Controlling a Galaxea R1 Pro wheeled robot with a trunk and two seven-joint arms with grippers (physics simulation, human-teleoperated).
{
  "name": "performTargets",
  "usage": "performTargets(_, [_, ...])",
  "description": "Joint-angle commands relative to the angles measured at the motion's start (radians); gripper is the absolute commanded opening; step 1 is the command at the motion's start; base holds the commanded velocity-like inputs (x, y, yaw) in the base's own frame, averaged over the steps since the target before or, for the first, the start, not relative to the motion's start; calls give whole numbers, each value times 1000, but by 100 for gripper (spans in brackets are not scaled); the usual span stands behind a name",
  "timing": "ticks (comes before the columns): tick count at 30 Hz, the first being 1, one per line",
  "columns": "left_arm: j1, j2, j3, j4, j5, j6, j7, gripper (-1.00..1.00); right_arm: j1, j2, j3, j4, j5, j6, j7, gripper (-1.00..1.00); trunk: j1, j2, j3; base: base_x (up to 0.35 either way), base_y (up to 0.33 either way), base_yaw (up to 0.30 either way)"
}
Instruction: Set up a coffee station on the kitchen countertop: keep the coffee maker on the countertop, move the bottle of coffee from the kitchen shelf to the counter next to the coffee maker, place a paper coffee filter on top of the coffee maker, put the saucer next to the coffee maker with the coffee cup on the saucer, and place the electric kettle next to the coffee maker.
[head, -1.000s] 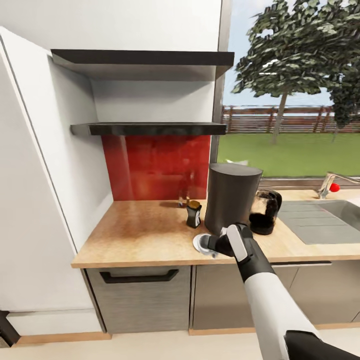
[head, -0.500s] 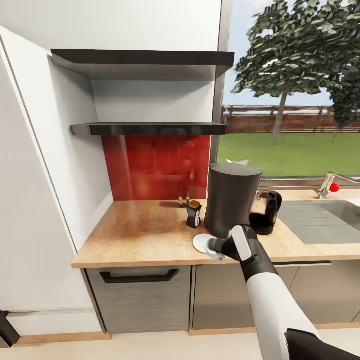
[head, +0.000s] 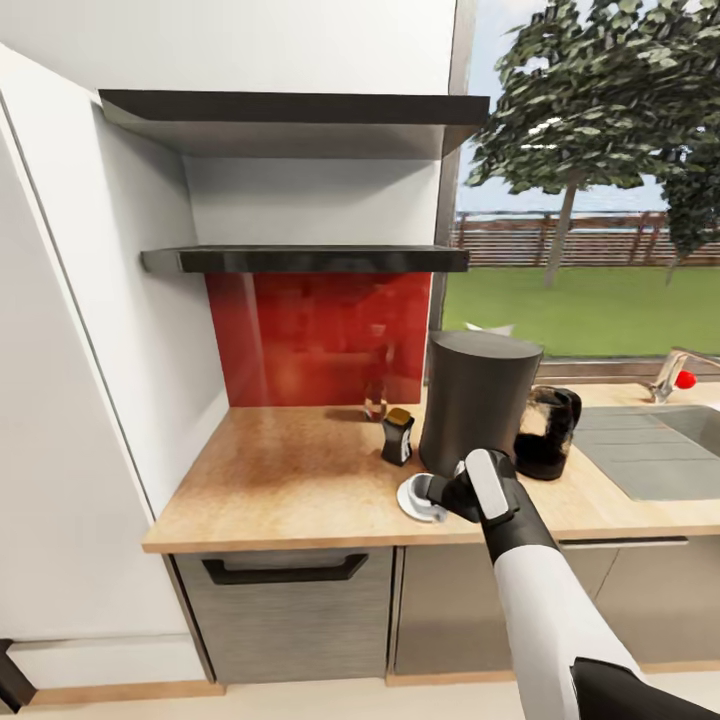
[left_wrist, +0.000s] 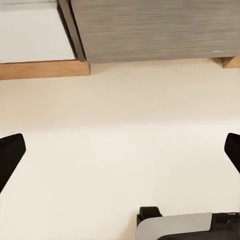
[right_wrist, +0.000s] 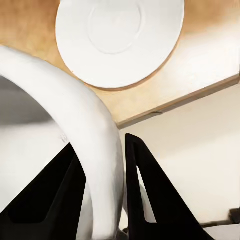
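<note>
The dark coffee maker (head: 480, 405) stands on the wooden kitchen countertop (head: 280, 470). A whitish paper coffee filter (head: 490, 327) peeks out at its top. To one side of it is the small bottle of coffee (head: 397, 437), to the other the glass electric kettle (head: 548, 432). The white saucer (head: 408, 500) (right_wrist: 120, 40) lies in front of the coffee maker near the counter edge. My right gripper (head: 442, 490) (right_wrist: 102, 175) is shut on the wall of the white coffee cup (head: 428, 488) (right_wrist: 75, 125), just above the saucer's right side. My left gripper (left_wrist: 120, 155) hangs open over the floor.
The thin dark kitchen shelf (head: 300, 258) and a thicker slab (head: 290, 120) hang above a red backsplash. A small glass bottle (head: 375, 395) stands at the back. The steel sink (head: 650, 450) and tap (head: 680, 370) are to the right, a white wall unit (head: 90, 350) to the left.
The head view has shifted slightly. My right gripper, still holding the cup, drew back a little toward the counter edge, then settled over the saucer's right side.
</note>
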Motion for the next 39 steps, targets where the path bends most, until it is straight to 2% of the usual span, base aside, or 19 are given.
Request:
performTargets(1, [4, -1, 8, 1, -2, -1, -8, 100, 0, 1, -3, -10, -12, 0, -9, -100, 1, -1, 0, 38, 28, 0])
performTargets(10, [42, -1, 8, 0, -2, -2, -10, 100, 0, 1, -6, -32, -16, -1, -9, -100, 1, -1, 0, 9, 7, 0])
performTargets(14, [56, 0, 8, 0, -2, -2, -12, 100, 0, 1, -6, -33, -55, -2, -9, -100, 1, -1, 0, 23, 0, 0])
performTargets(18, [79, -1, 6, 1, -5, -2, -11, 100, 0, 1, -28, -10, -70, -2, -34, -100, 0, -1, 0, 0, 0, 0])
performTargets(20, [90, 0, 6, 2, -4, -2, -11, 100, 0, 1, -39, 1, -78, -1, -25, -100, 0, -1, 0, 0, 0, 0])
performTargets(31, [105, 0, 7, 1, -3, -1, -11, 100, 0, 1, -27, 40, -128, 0, 0, -100, 0, -1, 0, 13, 0, 0])
performTargets(39, [105, 0, 7, 1, -3, -2, -11, 100, 0, 1, -27, 42, -156, 0, 0, -100, 0, -1, 0, 230, 0, 0])
